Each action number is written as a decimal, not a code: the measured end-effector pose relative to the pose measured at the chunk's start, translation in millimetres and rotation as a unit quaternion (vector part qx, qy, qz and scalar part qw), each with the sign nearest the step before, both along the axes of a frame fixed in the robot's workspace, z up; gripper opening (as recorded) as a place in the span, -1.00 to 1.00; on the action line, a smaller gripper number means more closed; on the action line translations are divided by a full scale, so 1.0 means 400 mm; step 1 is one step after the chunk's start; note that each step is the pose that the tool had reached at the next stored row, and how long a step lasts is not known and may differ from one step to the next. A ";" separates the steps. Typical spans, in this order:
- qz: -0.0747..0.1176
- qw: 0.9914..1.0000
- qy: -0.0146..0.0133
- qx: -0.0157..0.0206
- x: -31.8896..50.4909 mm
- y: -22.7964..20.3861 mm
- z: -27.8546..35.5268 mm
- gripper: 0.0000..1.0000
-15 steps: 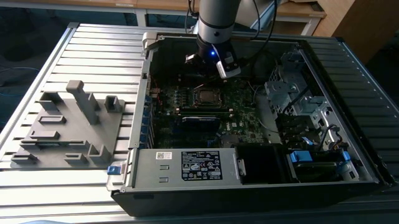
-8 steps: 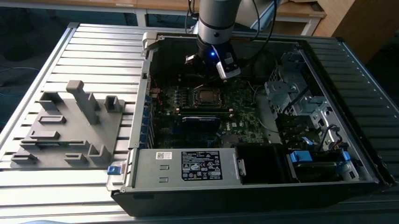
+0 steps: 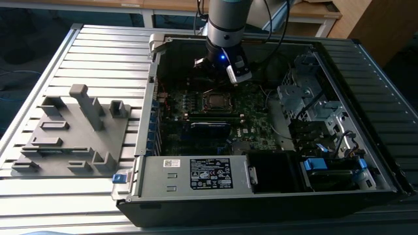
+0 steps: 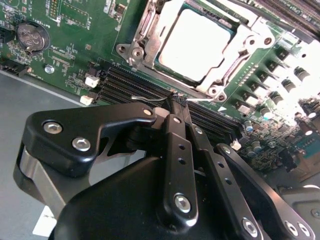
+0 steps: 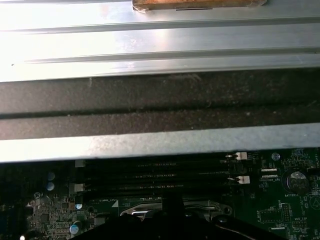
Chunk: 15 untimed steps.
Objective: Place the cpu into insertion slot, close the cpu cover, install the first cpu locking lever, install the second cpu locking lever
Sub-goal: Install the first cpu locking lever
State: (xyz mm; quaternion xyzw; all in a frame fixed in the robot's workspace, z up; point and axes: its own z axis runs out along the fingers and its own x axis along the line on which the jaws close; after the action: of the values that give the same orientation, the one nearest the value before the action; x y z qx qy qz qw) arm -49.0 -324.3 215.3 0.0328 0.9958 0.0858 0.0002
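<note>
Well, in the exterior view the arm [image 3: 225,24] hangs close by the cpu [image 3: 214,100], seated in the insertion slot [image 3: 204,101] inside the case [image 3: 261,210]. In the second wrist view the cpu cover [image 4: 150,37] lies flat around it, and the jaws are pinched together, tips beside a thin wire lever [image 4: 145,99].

A ribbed silver table [image 3: 85,44] spans the frame. An open black computer case [image 3: 261,209] sits centre-right on it; a grey moulded fixture plate [image 3: 121,139] lies at the lower left.
</note>
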 end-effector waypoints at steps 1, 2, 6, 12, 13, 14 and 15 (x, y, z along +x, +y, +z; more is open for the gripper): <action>0.000 1.000 0.000 0.000 0.000 0.000 0.000 -0.79; 0.000 1.000 0.000 0.000 0.000 0.000 -0.001 -0.79; 0.000 1.000 0.000 0.000 0.000 0.000 -0.003 -0.79; 0.000 1.000 0.000 0.000 0.000 0.000 -0.008 -0.79; 0.000 1.000 0.000 0.000 0.000 0.000 -0.010 -0.79; 0.000 1.000 0.000 0.000 0.000 0.000 -0.011 -0.79; 0.000 1.000 0.000 0.000 0.000 0.000 -0.012 -0.79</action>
State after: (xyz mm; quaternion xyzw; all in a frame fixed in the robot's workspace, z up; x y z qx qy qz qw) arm -49.0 -324.3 210.3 0.0328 0.9958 0.0859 0.0003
